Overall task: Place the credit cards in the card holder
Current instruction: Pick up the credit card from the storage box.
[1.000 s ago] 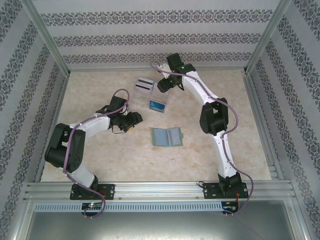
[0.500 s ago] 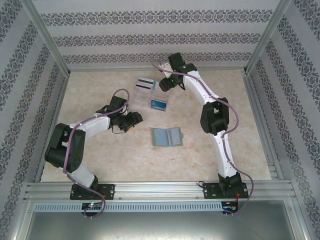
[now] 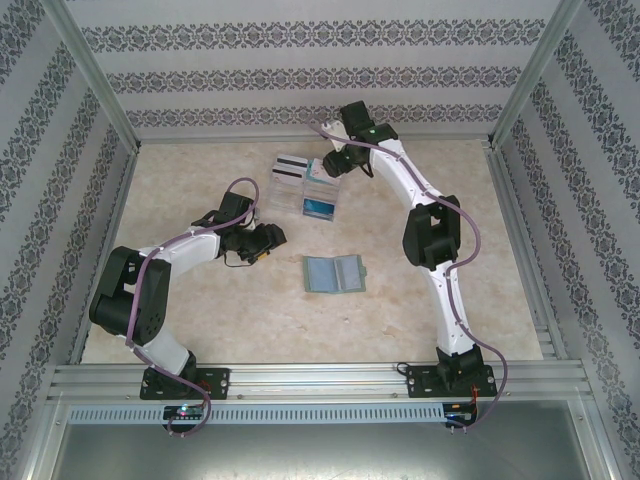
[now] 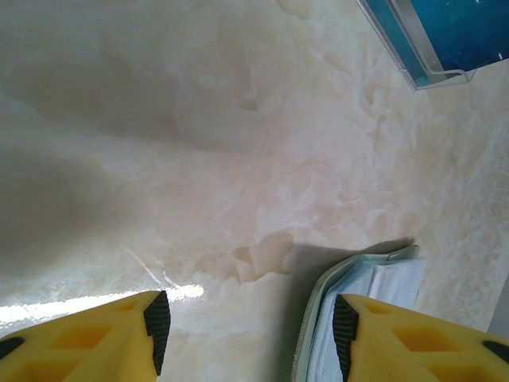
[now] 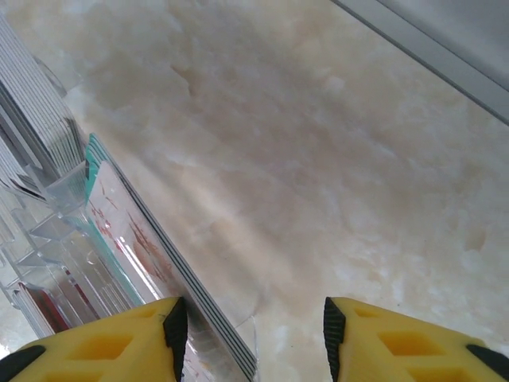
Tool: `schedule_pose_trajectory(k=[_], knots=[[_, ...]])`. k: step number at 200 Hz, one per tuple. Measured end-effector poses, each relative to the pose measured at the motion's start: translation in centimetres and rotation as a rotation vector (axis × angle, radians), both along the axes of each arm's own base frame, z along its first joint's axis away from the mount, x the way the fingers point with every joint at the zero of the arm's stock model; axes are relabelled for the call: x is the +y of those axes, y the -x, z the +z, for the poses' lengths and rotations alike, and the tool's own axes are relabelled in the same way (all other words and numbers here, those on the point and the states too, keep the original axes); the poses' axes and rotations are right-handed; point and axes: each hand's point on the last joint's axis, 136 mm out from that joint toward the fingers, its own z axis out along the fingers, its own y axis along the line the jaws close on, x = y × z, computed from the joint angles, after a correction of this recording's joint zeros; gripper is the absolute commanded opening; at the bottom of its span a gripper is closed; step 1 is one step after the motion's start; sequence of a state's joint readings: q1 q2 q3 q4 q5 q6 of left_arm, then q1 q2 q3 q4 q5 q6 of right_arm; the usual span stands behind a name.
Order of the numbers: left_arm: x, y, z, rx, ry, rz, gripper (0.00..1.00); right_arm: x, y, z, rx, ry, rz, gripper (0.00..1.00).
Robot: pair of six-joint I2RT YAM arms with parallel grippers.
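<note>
Credit cards [image 3: 291,166] stand on edge in the clear plastic stand [image 3: 312,192] near the far edge of the table [image 3: 200,330], about midway along it. The card holder [image 3: 334,273] lies open and flat near the table's middle, well apart from them.

My right gripper [image 5: 253,334] hangs over the stand with its jaws apart. The top edge of what looks like the pale card with pinkish marks [image 5: 135,239] runs into the gap, close to one finger, and nothing is clamped. My left gripper [image 4: 250,334] hovers low, jaws apart and empty, with both fingers short of the holder, to its left.

I judge the cards light, stiff and slick, thin enough to slip from a loose pinch. I'd take one by its upper edge, pads flat on both faces, and lift it straight out of its slot. The holder looks soft and may slide when a card pushes in, so I'd pin it with the left.
</note>
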State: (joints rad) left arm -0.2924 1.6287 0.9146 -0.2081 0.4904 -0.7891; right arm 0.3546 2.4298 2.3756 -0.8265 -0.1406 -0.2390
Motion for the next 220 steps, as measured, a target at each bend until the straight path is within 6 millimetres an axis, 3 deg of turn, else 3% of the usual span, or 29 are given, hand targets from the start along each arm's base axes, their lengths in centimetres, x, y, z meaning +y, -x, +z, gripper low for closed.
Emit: schedule_pose_trajectory(k=[15,144,220], knots=[[0.0,0.0,0.0,0.0,0.0,0.0,0.58,-0.3,-0.1,0.1,0.0,-0.006,-0.007,0.47],[-0.1,0.0,0.0,0.001,0.004,-0.002,0.58,0.2,0.2,0.9,0.011,-0.055,0.0,0.1],[-0.1,0.0,0.0,0.0,0.004,-0.002,0.58,0.5,0.4,2.0,0.009,-0.097,0.022,0.0]])
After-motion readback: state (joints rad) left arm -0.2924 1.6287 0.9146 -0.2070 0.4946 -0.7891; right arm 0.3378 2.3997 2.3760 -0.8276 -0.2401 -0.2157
